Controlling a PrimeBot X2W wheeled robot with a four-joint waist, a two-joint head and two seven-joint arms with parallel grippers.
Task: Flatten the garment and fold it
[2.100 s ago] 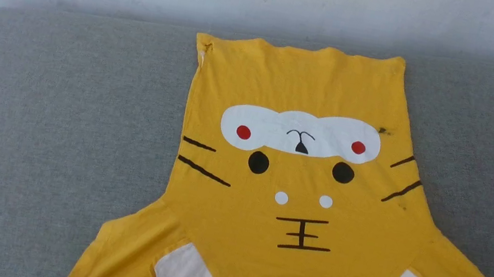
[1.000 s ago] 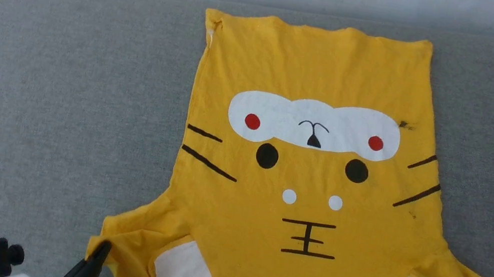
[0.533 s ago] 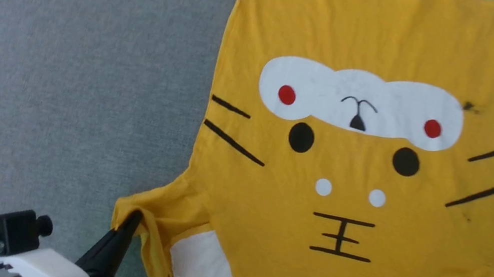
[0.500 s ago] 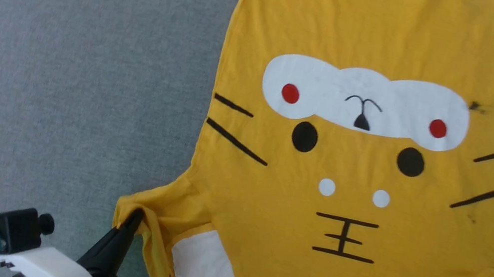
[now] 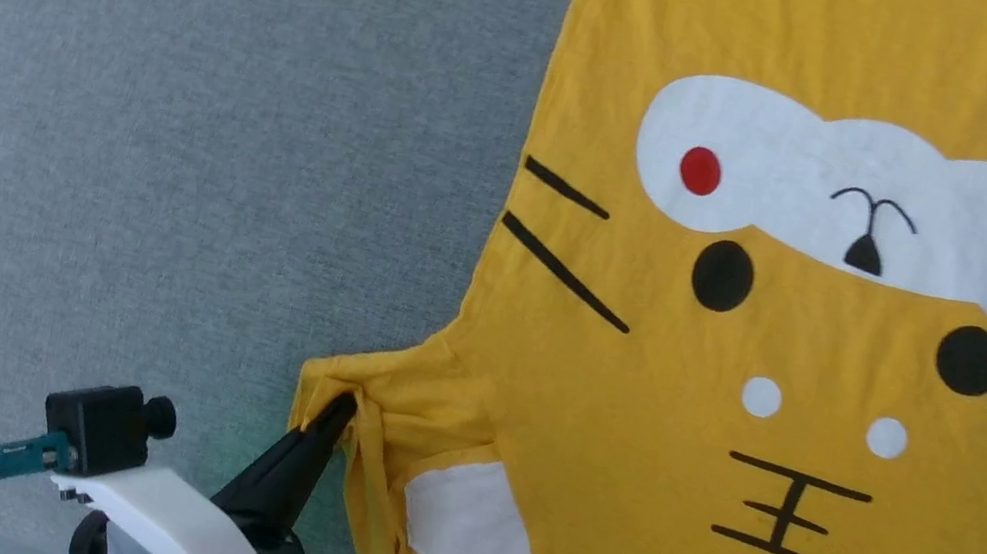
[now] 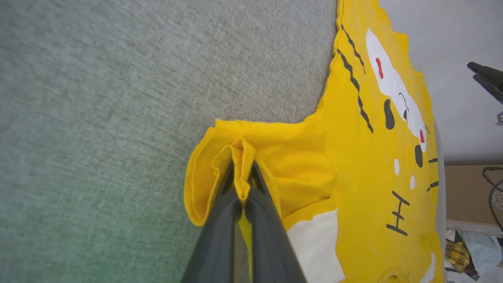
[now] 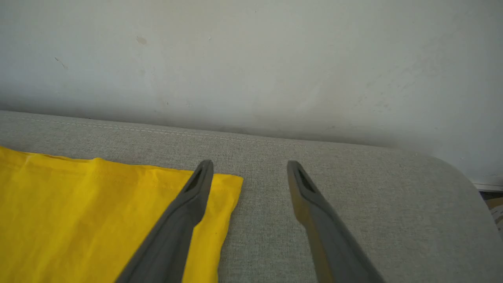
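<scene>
Head view: a bright yellow garment [image 5: 792, 370], a T-shirt printed with a cartoon face, lay spread front-up on a grey fabric cushion [image 5: 178, 110], its neckline toward the robot. The left gripper [image 5: 336, 412] had its jaws clamped together on the bunched edge of the left sleeve [image 5: 401, 398], just beside a white patch [image 5: 465, 526]. In the left wrist view, the sleeve cloth rose in a pinched ridge between the two dark fingers [image 6: 218, 236]. In the right wrist view, the right gripper [image 7: 249, 167] was poised at the far hem corner [image 7: 226, 188], its jaws wide apart and empty, near a pale wall [image 7: 251, 59].

The body looked mostly flat, so the step in hand was probably folding the sleeve, or tugging it smooth. The next move likely called for closing the right gripper on the far hem corner without dragging the rest. Nothing lay on the garment. The crumpled sleeve itself and the close wall were the likely nuisances.
</scene>
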